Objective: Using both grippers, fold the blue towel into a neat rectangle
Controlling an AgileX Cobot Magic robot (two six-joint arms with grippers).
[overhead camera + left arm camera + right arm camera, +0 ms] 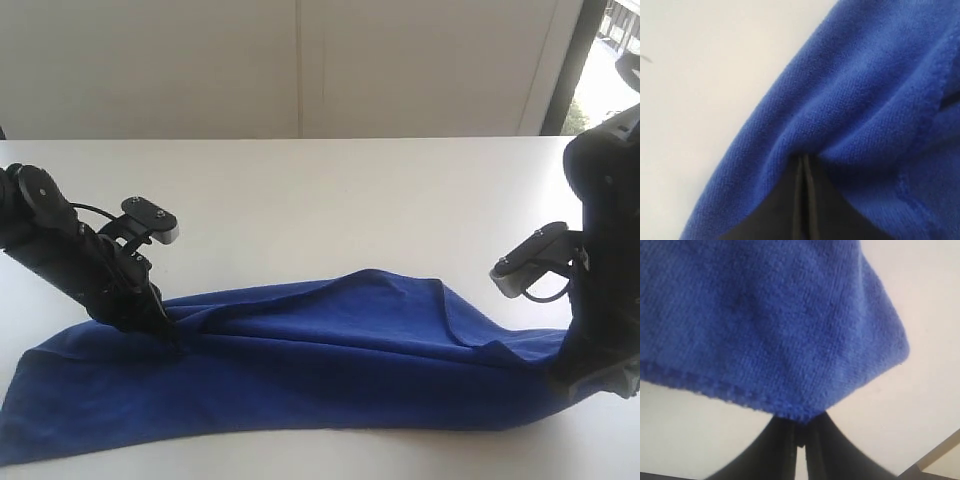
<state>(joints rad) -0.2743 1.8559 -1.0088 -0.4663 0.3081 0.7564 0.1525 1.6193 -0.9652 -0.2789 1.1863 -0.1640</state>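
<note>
The blue towel (330,355) lies stretched in a long rumpled band across the front of the white table (330,190). My left gripper (172,338) is shut on the towel's upper edge near its left end; in the left wrist view the towel (865,100) bunches over the closed black fingertips (807,167). My right gripper (572,385) is shut on the towel's right end. In the right wrist view a hemmed corner of the towel (780,325) sits pinched between the black fingers (816,432).
White wall panels (300,60) stand behind the table. A dark window frame (575,60) rises at the back right. Bare tabletop stretches behind the towel.
</note>
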